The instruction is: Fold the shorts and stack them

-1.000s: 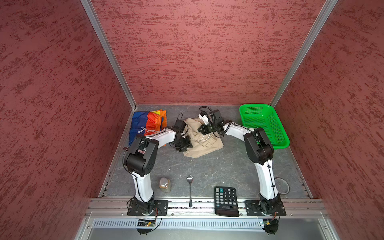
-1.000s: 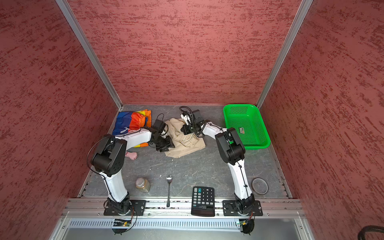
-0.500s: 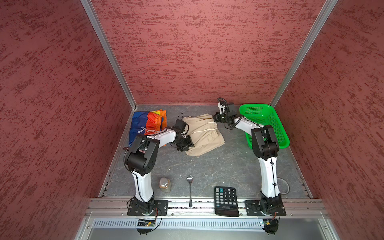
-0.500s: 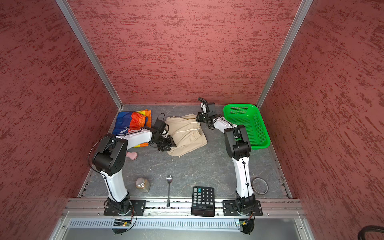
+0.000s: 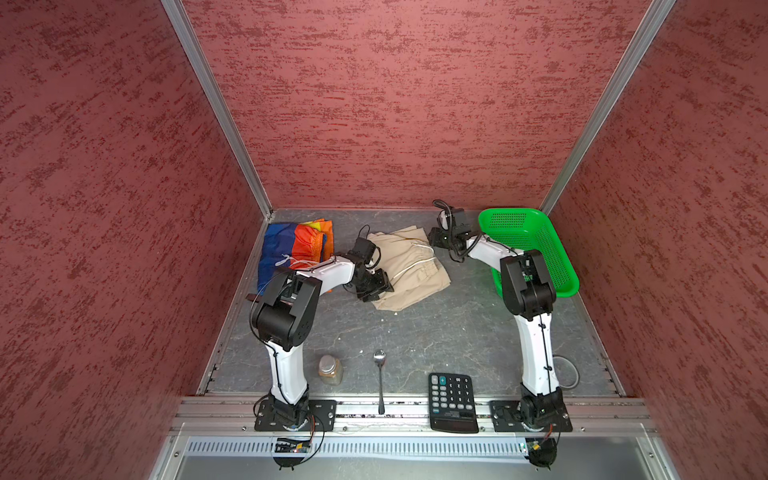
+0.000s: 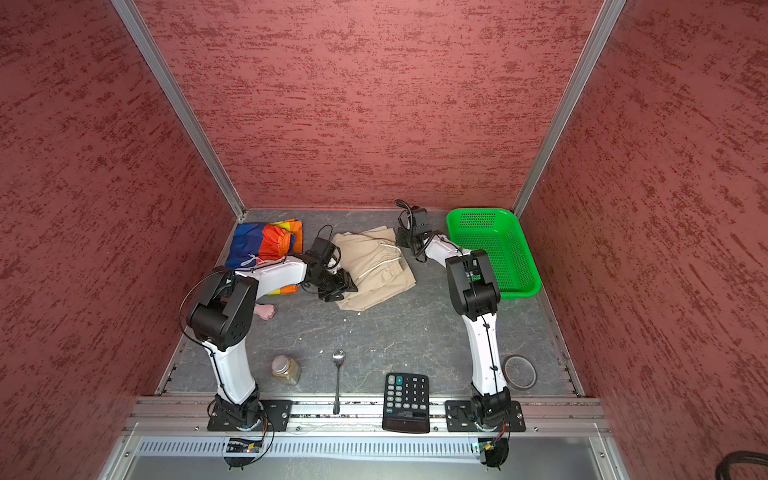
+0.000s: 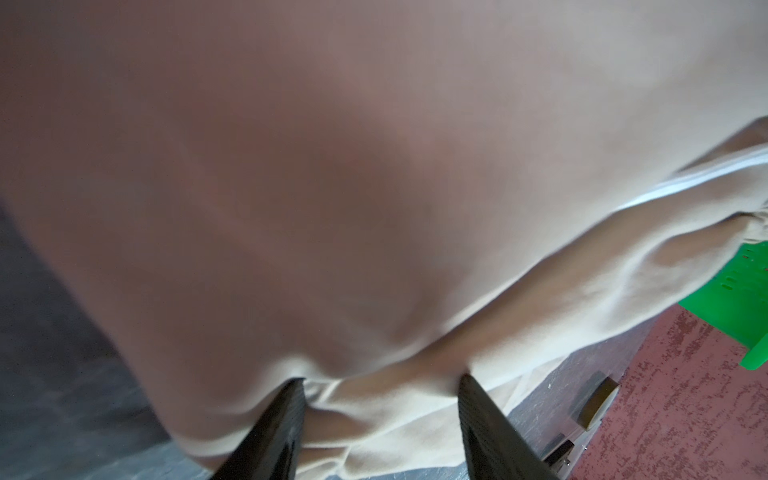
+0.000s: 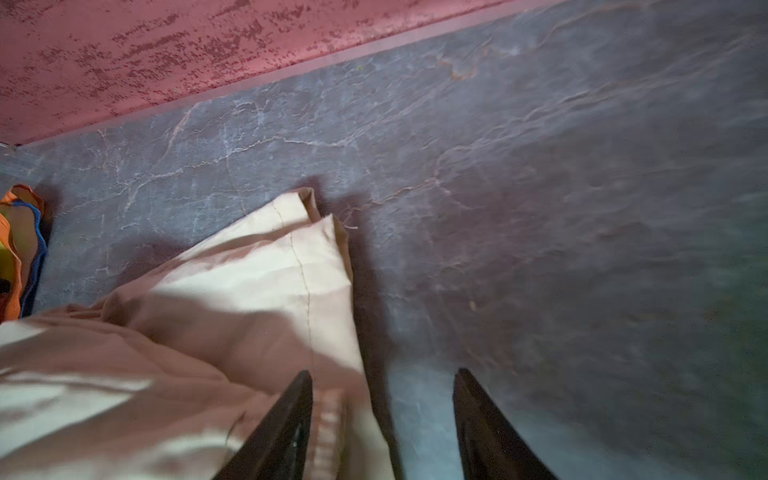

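Both top views first: the beige shorts [image 5: 409, 270] [image 6: 374, 270] lie rumpled toward the back of the table [image 5: 436, 332] [image 6: 407, 328], around the middle. Their white drawstring [image 5: 409, 266] [image 6: 376, 264] is on top. The rainbow shorts [image 5: 291, 245] [image 6: 262, 245] are bunched in the back left corner, near the beige pair but not stacked with it. My left gripper [image 5: 376, 289] [image 6: 343, 289] is down low at the beige pair's near-left edge, right against the cloth. My right gripper [image 5: 434, 239] [image 6: 401, 239] sits at the far-right corner of it, just beside the green basket [image 5: 511, 211] [image 6: 478, 211]. Over to the left wrist view: the beige shorts [image 7: 332, 187] fill nearly everything, blurred, with the drawstring [image 7: 685, 178] a white line across them. The left gripper [image 7: 380, 380] has its fingers [image 7: 286, 415] standing apart with a thick fold of cloth between the tips — pinching it or merely flanking it, I cannot tell. A slice of the green basket [image 7: 744, 291] shows past the cloth. Now the right wrist view, and this one is clear — the right gripper [image 8: 382, 372] is spread wide, bare table [image 8: 540, 208] in the gap. One of its fingers [image 8: 286, 424] is over a hemmed corner of the beige shorts [image 8: 257, 291], the other over stone-grey tabletop, gripping nothing. The rainbow shorts [image 8: 16, 257] show beyond the beige pair.
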Robot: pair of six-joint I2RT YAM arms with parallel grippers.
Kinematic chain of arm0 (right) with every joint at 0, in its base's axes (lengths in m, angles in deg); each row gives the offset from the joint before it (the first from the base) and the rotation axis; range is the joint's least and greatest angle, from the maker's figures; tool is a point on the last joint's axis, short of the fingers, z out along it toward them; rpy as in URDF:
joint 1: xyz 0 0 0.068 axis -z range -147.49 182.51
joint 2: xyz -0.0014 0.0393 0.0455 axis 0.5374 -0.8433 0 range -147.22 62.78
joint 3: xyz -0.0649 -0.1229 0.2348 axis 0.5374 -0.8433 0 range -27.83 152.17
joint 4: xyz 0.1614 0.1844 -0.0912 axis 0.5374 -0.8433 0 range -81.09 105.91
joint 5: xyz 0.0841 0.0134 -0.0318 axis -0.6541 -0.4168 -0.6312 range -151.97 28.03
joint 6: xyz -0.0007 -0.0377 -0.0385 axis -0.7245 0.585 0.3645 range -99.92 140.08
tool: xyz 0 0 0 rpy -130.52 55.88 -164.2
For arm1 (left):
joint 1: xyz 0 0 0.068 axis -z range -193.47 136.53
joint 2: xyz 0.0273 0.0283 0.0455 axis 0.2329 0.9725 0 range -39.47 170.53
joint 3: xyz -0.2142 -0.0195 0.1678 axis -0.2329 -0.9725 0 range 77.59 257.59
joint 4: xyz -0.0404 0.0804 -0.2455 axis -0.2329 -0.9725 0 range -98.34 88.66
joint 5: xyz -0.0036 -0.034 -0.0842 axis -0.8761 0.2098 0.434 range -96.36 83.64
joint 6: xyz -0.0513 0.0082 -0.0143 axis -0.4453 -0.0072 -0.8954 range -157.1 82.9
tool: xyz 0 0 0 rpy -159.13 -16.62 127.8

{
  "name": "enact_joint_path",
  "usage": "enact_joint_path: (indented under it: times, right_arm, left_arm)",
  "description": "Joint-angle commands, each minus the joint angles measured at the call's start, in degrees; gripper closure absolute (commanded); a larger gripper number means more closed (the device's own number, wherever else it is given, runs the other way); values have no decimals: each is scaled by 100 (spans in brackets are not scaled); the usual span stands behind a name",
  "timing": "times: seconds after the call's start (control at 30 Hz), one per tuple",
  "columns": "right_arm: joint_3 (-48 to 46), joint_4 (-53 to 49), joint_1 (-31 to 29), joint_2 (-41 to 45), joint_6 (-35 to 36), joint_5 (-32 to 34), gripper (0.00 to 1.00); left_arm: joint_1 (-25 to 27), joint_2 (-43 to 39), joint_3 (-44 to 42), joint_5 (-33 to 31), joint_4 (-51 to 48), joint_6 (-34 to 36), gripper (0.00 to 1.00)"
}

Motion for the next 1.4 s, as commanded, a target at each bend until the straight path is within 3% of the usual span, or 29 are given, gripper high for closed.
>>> enact_joint_path:
  times: [0.0,0.13,0.27,0.4,0.57,0.83,0.97,1.1,1.23,1.37]
  right_arm:
    - [-530,67,-207,1321,199,506,43]
    - [-1500,449,-585,2071,13,236,54]
    - [-2116,919,-674,2006,-478,-805,74]
    - [-2802,1852,-662,1638,-1123,-1629,79]
    - [-3327,2366,-564,1283,-1465,-1749,85]
    - [-3648,2270,-322,1488,-1275,-1702,85]
    - [-3540,2021,-343,2007,-848,-1647,78]
    - [-3448,1608,-510,2613,-301,-1166,69]
    - [-3466,1347,-702,3072,37,-647,66]
    - [-3650,1316,-710,3406,114,-445,69]
  left_arm:
    - [145,115,43,-305,-513,-5,37]
    - [178,74,145,-331,-550,-27,37]
    - [186,98,192,-306,-550,-40,37]
    - [213,87,81,-324,-522,-71,37]
    - [210,68,-61,-314,-479,-71,37]
    - [174,-124,64,-331,-628,31,36]
    - [34,-866,277,-518,-825,125,28]
    - [-338,-1807,89,-767,-754,105,25]
    - [-742,-2127,-274,-772,-749,191,39]
    - [-953,-2019,-532,-687,-604,255,41]
